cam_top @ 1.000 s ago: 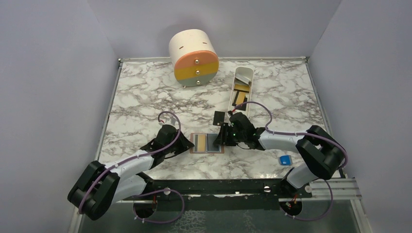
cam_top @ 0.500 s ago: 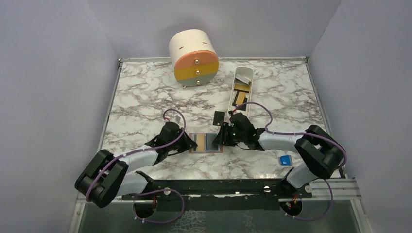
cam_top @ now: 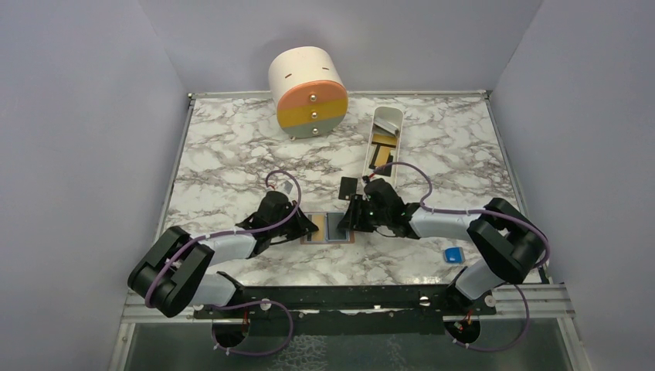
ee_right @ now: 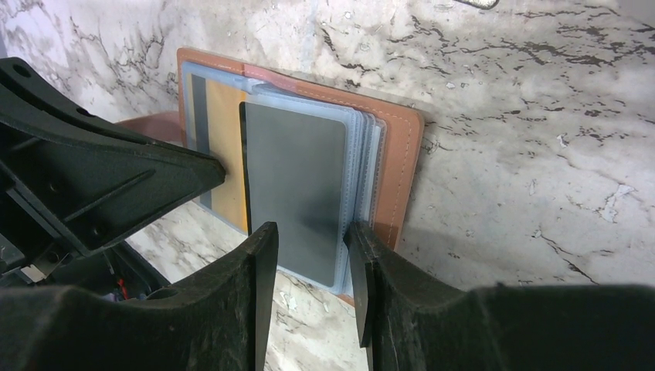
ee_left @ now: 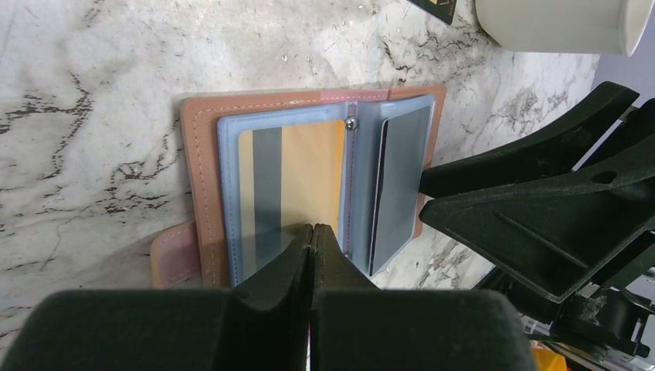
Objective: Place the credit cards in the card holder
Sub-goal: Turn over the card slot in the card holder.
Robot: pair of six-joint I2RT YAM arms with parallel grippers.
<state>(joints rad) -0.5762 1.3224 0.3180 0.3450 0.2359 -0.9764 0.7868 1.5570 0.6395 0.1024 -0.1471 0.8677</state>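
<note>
Two hands meet over the card holder point(cam_top: 334, 229), which lies open on the bench point(cam_top: 232, 147) at centre frame in the top view.

Left hand point(ee_left: 311, 232): clenched and empty, tips on or just over the left leaf, above a tan card point(ee_left: 309, 162).

Right hand point(ee_right: 309, 239): jaws part-way apart, astride the near end of a dark grey card point(ee_right: 297, 170) that lies in the right-hand sleeve. I cannot tell whether I am gripping it or only guiding it.

More cards wait in the white tray point(cam_top: 384, 139) at upper right. One loose card point(cam_top: 348, 186) lies just above the right hand.

Risks, as I judge them:
- If the left tips slip on the slick plastic, the holder may slide under the right hand's push.
- The dark card may catch at the sleeve mouth and buckle the stacked sleeves.
- The hands stand close enough to knock together.

Against the frame a second earlier, the left hand has swung in from beside the holder's left edge onto the leaf and closed. The right hand and the holder sit where they were.
</note>
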